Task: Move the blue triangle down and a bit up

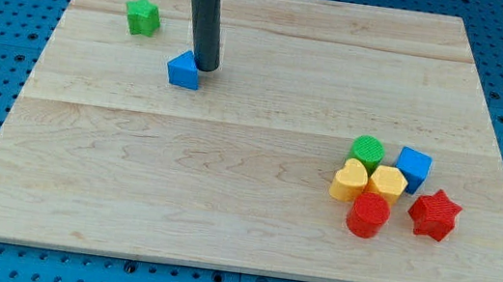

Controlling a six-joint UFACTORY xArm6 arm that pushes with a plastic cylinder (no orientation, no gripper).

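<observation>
The blue triangle (183, 71) lies on the wooden board (227, 177) in the view's upper left. My tip (205, 66) stands just to the right of it and slightly toward the top, touching or almost touching its upper right edge. The dark rod rises from there to the view's top edge.
A green star-like block (141, 16) sits near the top left corner. At the right a cluster holds a green cylinder (366, 150), a blue cube (413, 167), two yellow blocks (349, 181) (387, 181), a red cylinder (367, 215) and a red star (434, 214).
</observation>
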